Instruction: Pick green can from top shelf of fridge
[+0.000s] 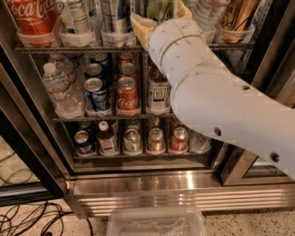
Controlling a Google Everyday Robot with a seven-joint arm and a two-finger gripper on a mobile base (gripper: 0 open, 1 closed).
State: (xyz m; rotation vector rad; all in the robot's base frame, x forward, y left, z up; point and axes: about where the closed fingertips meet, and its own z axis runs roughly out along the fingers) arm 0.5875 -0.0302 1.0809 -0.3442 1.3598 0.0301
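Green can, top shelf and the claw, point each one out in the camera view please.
Green can (162, 6): camera view, its body at the top edge.
Top shelf (64, 48): camera view, front wire, left part.
Claw (159, 14): camera view, its middle, up at the can on the top shelf.

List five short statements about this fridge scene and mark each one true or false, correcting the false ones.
1. The gripper is up at the top shelf, by the green can. True.
2. A red Coca-Cola can stands at the left end of the top shelf. True.
3. The water bottle stands at the right end of the middle shelf. False: it stands at the left end.
4. The fridge is closed. False: the arm reaches in to the shelves.
5. Cables lie on the floor at the lower left. True.
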